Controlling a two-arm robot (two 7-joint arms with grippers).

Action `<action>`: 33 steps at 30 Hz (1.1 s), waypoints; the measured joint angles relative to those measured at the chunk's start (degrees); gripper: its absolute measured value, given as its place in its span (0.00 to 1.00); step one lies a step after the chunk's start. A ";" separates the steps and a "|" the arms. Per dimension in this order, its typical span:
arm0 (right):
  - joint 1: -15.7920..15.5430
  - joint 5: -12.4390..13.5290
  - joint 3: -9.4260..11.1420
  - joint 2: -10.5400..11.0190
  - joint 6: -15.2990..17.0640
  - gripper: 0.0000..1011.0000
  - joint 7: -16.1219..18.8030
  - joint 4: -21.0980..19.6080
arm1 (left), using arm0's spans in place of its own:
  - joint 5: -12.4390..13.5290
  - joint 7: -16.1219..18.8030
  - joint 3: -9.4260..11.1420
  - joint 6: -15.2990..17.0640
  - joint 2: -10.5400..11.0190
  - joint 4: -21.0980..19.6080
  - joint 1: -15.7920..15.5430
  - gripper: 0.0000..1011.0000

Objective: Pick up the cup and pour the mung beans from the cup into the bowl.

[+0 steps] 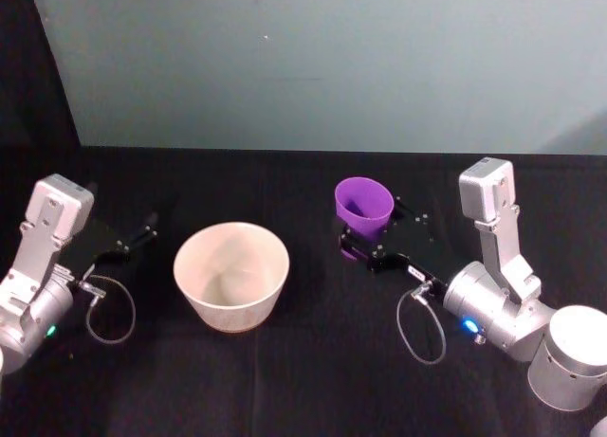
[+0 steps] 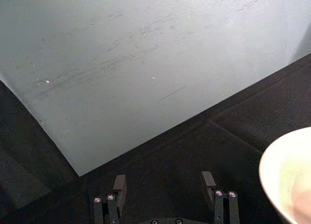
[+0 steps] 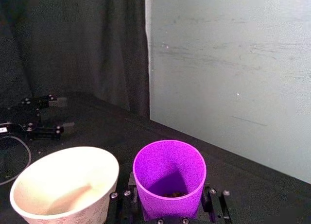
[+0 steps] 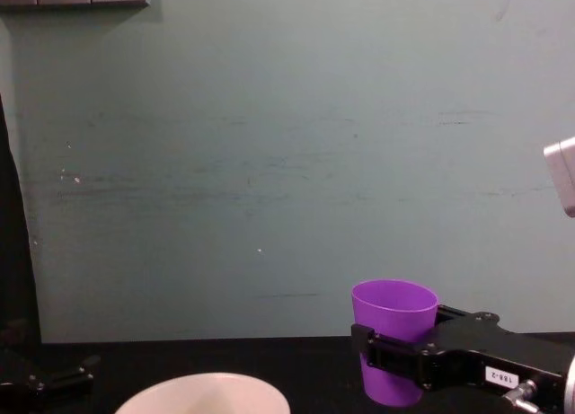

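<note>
Cup (image 1: 363, 205) is upright, pinched by the right gripper (image 1: 368, 230), clear of the bowl (image 1: 230, 309) with bare table (image 1: 313, 361) between. The left gripper (image 1: 150, 226) is spread open, left of the bowl.

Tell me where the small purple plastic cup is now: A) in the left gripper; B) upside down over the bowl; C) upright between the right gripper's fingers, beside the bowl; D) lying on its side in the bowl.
C: the small purple plastic cup stands upright in the right gripper, next to the wide pale pinkish-white bowl; the left gripper is open and holds nothing.
</note>
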 joint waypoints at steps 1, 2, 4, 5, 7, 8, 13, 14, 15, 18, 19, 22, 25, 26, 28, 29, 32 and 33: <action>0.00 0.00 0.00 0.00 0.00 0.71 0.00 0.00 | 0.00 0.00 0.00 0.00 0.00 0.00 0.00 1.00; 0.00 0.00 0.00 0.00 0.00 0.71 0.00 0.00 | 0.00 0.00 0.00 0.00 0.00 0.00 0.00 1.00; 0.00 0.00 0.00 0.00 0.00 0.71 0.01 0.00 | 0.00 0.00 0.00 0.00 0.00 0.00 0.00 1.00; 0.00 0.00 0.00 0.00 0.00 0.71 0.00 0.00 | 0.00 0.00 0.00 0.00 0.00 0.00 0.00 1.00; 0.00 0.00 0.00 0.00 0.00 0.71 0.00 0.00 | 0.00 0.00 0.00 0.00 0.00 0.00 0.00 1.00; 0.00 0.00 0.00 0.00 0.00 0.71 0.00 0.00 | 0.00 0.00 0.00 0.00 0.00 0.00 0.00 1.00; 0.00 0.00 0.00 0.00 0.00 0.71 0.00 0.00 | 0.00 0.00 0.00 0.00 0.00 0.00 0.00 1.00; 0.00 0.00 0.00 0.00 0.00 0.71 0.00 0.00 | 0.00 0.00 0.00 0.00 0.00 0.00 0.00 1.00; 0.00 0.00 0.00 0.00 0.00 0.71 0.00 0.00 | 0.00 0.00 0.00 0.00 0.00 0.00 0.00 1.00; 0.00 0.00 0.00 0.00 0.00 0.71 0.00 0.00 | 0.00 0.00 0.00 0.00 0.00 0.00 0.00 1.00; 0.00 0.00 0.00 0.00 0.00 0.71 0.00 0.00 | 0.00 0.00 0.00 0.00 0.00 0.00 0.00 1.00; 0.00 0.00 0.00 0.00 0.00 0.71 0.00 0.00 | 0.00 0.00 0.00 0.00 0.00 0.00 0.00 1.00; 0.25 -0.55 -0.49 0.19 -0.05 0.71 0.02 -0.16 | 0.00 0.00 0.00 0.00 0.00 0.00 0.00 1.00; 0.25 -0.55 -0.49 0.19 -0.05 0.71 0.02 -0.16 | 0.00 0.00 0.00 0.00 0.00 0.00 0.00 1.00; 0.56 -1.30 -0.97 0.30 -0.10 0.71 0.03 -0.42 | 0.00 0.00 0.00 0.00 0.00 0.00 0.00 1.00; 0.85 -1.95 -1.37 0.37 -0.10 0.71 0.02 -0.65 | 0.00 0.00 0.00 0.00 0.00 0.00 0.00 1.00; 1.71 -3.86 -2.36 0.57 0.13 0.71 -0.26 -1.35 | 0.00 0.00 0.00 0.00 0.00 0.00 0.00 1.00; 1.96 -4.40 -2.64 0.62 0.28 0.71 -0.36 -1.56 | 0.00 0.00 0.00 0.00 0.00 0.00 0.00 1.00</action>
